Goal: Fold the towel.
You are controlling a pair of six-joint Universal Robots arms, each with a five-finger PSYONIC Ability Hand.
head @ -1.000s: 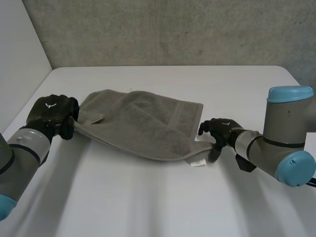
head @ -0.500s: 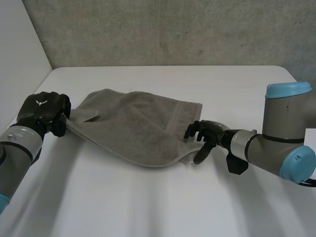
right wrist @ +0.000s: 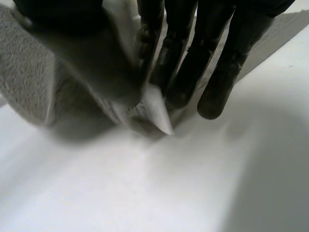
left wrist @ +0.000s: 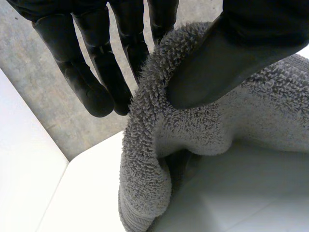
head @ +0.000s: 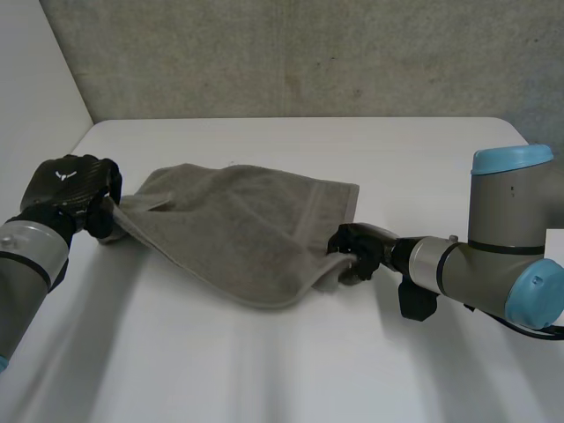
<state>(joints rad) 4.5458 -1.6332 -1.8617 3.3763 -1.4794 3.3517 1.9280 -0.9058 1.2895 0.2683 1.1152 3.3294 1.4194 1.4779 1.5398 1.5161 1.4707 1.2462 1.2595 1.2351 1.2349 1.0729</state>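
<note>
1. Nearest to us, the right hand (head: 357,251) is clamped on the near right corner of the grey towel (head: 238,229); in its wrist view we see a white label (right wrist: 157,113) at the fingers (right wrist: 212,96).
2. The towel sags between both hands over the white table (head: 264,370).
3. Farther, the left hand (head: 70,189) pinches the left corner, its thumb (left wrist: 231,63) pressing the terry.

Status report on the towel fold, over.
Left robot hand pinching towel at its left corner. Right robot hand shut on its near right corner. Towel slack between them over the table. Nothing in the way.
</note>
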